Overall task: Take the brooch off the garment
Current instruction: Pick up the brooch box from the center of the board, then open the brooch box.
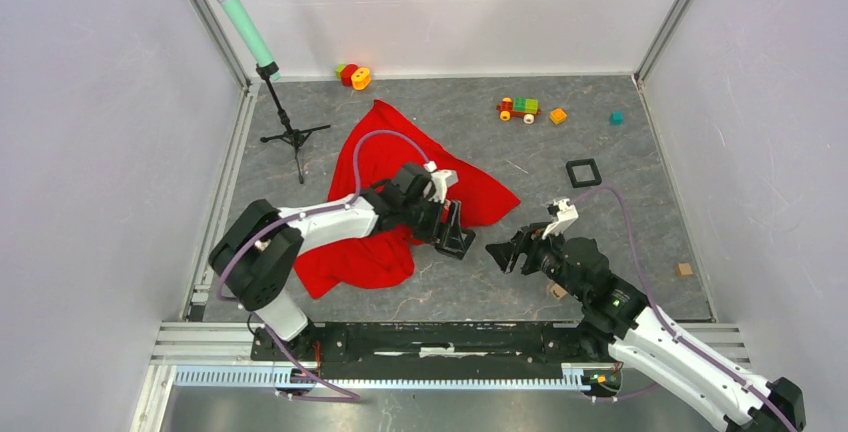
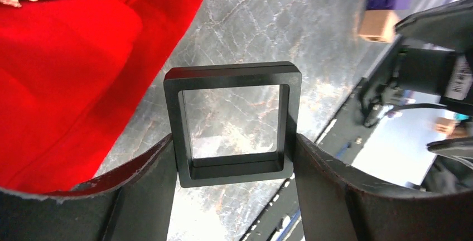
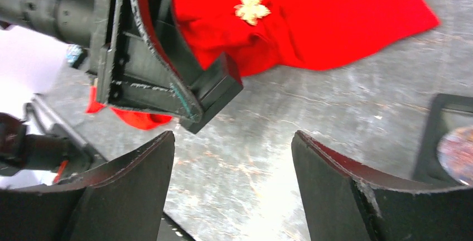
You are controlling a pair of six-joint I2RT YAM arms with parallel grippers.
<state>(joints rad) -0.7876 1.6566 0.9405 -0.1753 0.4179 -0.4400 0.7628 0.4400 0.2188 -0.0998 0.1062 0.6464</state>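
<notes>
While the left fingers are gripping a black frame beside the garment, the brooch is sitting on its folds. The right fingers are gaping empty; tugging unaided is risking dragging cloth along.

No legible text, brand or number, striped sticker too blurred to read
</notes>
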